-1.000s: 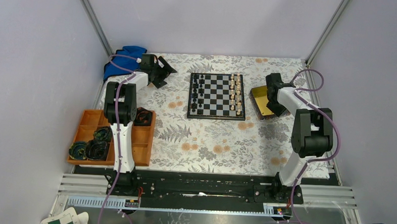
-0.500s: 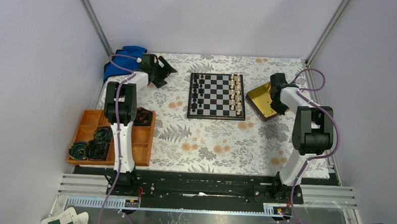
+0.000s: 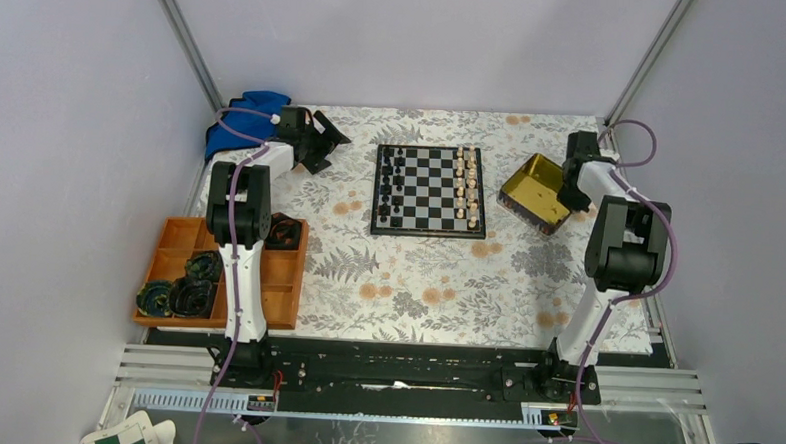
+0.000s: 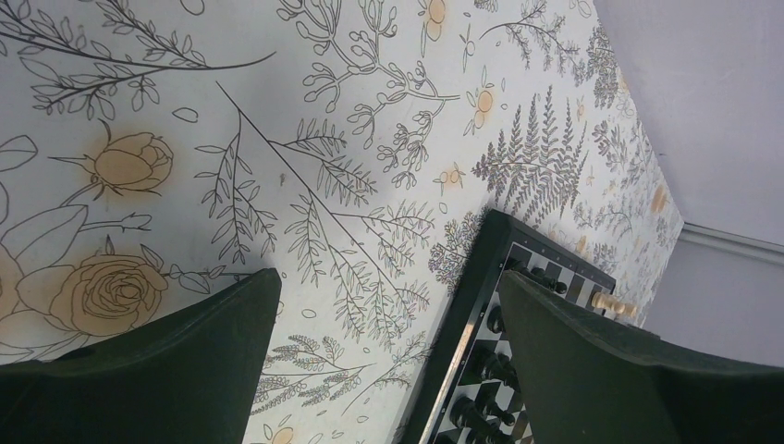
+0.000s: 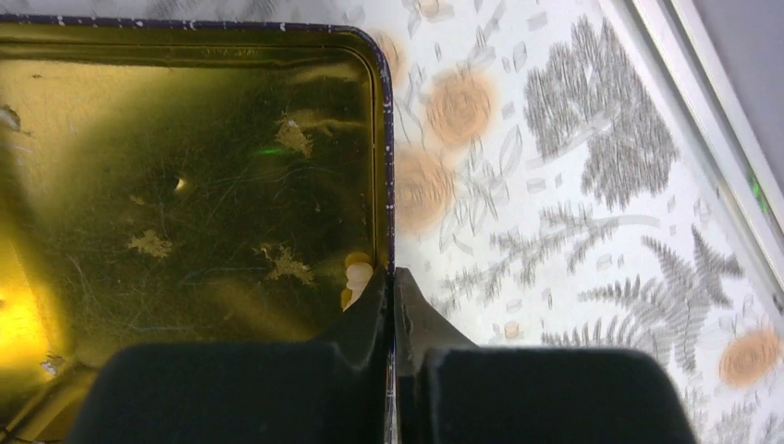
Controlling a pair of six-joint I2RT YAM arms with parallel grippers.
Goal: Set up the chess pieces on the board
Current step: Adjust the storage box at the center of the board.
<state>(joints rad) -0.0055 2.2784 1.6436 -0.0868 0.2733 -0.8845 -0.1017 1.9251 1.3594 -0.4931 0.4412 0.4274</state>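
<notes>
1. At the far left, an orange tray (image 3: 176, 237) is sitting on the flowered tablecloth (image 3: 417, 278), and dark round things (image 3: 192, 295) are lying in its compartments.
2. Behind the tray, a blue cloth (image 3: 246, 105) is lying bunched at the far left corner of the table.
3. Just right of the cloth, the left gripper (image 4: 384, 289) is hanging low over the tablecloth with its fingers spread wide and gripping nothing. It is pointing toward the board and is not touching it.
4. In the middle of the table's far half, the board (image 3: 431, 190) is lying flat.
5. On the board's left two files, the black chess pieces (image 3: 392, 187) are standing in rows.
6. On its right two files, the pale chess pieces (image 3: 465, 190) are standing in rows, leaving the middle squares bare.
7. Right of the board and apart from it, the gold tin (image 3: 531, 183) is sitting askew to the board's edge.
8. At the tin's right side, the right gripper (image 5: 390, 289) is pinching the tin's wall, one finger inside and one outside.
9. Inside the tin, a pale piece (image 5: 356, 275) is lying in the corner, just beside the inner finger.
</notes>
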